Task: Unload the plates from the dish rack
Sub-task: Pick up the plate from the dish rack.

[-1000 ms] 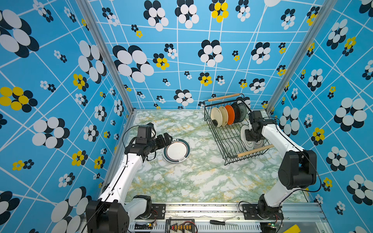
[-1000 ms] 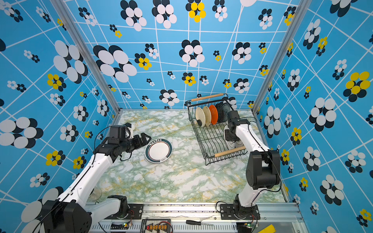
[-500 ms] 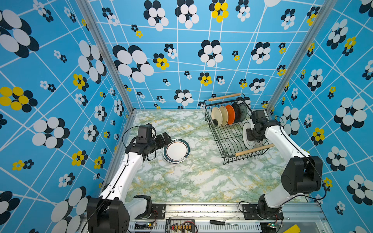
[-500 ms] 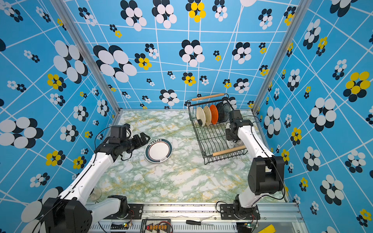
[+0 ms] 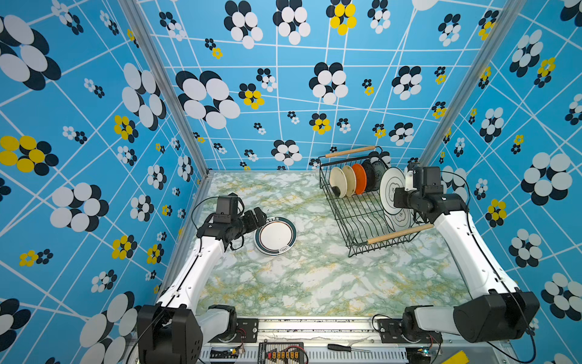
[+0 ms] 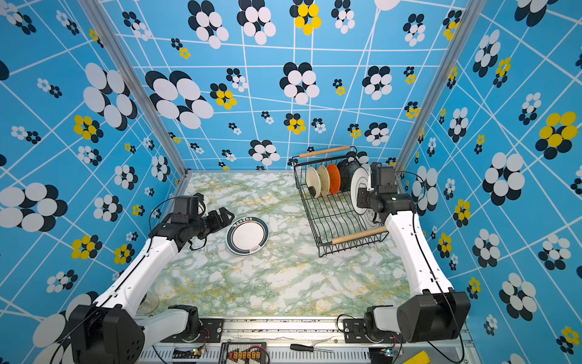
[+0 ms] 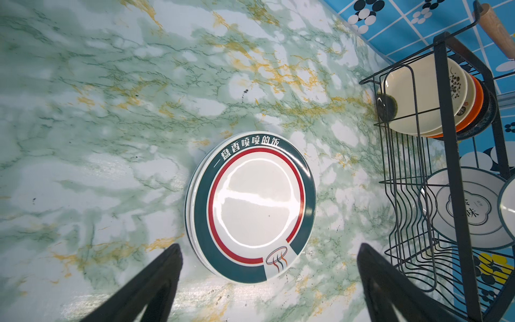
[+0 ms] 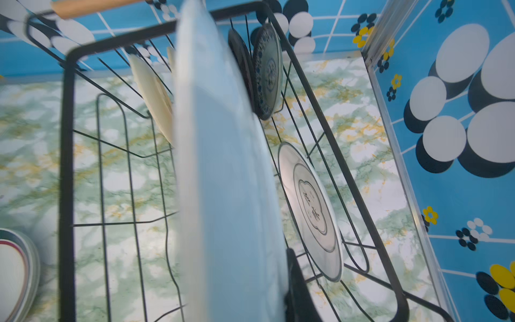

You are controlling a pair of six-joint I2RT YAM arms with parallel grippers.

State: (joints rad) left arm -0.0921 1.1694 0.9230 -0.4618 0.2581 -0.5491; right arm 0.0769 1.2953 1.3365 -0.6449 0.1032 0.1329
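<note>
The black wire dish rack (image 5: 399, 234) stands at the back right in both top views, its rim (image 6: 359, 234) near the wall. My right gripper (image 5: 397, 201) is shut on a large white plate (image 5: 391, 189), held upright above the rack; in the right wrist view this plate (image 8: 223, 167) fills the middle, one finger (image 8: 298, 287) pressed against it. Another emblem plate (image 8: 312, 206) and small cream (image 5: 337, 182), orange (image 5: 359, 179), black and teal-patterned (image 8: 267, 72) plates stay racked. My left gripper (image 7: 268, 246) hangs open beside a stack of dark-rimmed plates (image 5: 275, 235) lying flat.
The blue patterned right wall (image 5: 472, 189) and back wall stand close to the rack. A screwdriver (image 5: 343, 347) lies on the front rail. Marble tabletop (image 5: 315, 277) stretches between the stack and the front edge.
My right gripper has lifted the white plate up out of the rack's near row. The left arm and the stack have not moved.
</note>
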